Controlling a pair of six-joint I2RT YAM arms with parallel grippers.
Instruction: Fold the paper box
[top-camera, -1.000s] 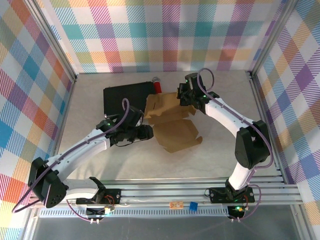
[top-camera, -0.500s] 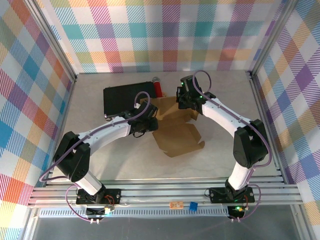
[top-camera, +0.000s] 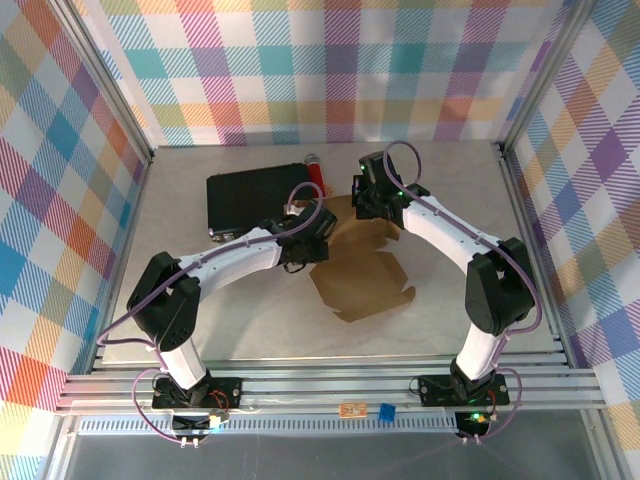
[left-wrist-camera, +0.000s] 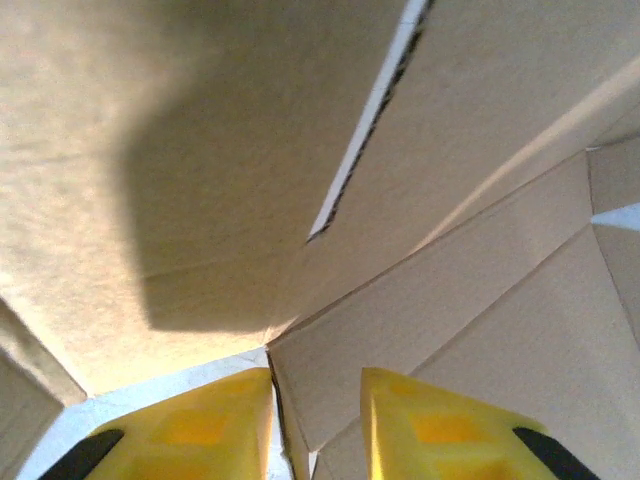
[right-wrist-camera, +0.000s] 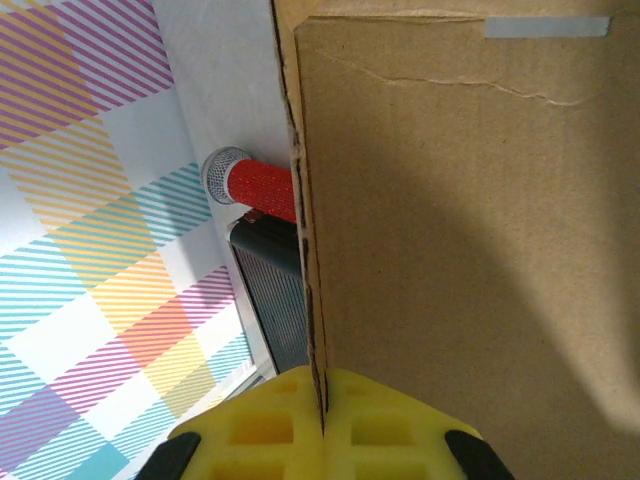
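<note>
Brown paper box (top-camera: 362, 283), clamped by the right gripper (right-wrist-camera: 322, 405), now has the left gripper (left-wrist-camera: 315, 410) parted astride a flap, ready to fold.

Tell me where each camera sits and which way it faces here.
Top external: above and behind the bases, looking down on the table; both arms show, left claw and right claw at the paper box.
Left wrist: pressed close to the box's cardboard; its yellow fingers straddle a flap edge.
Right wrist: looks along a box panel its claw pinches, toward the red cylinder and black case.
Shared: all three show the box.
</note>
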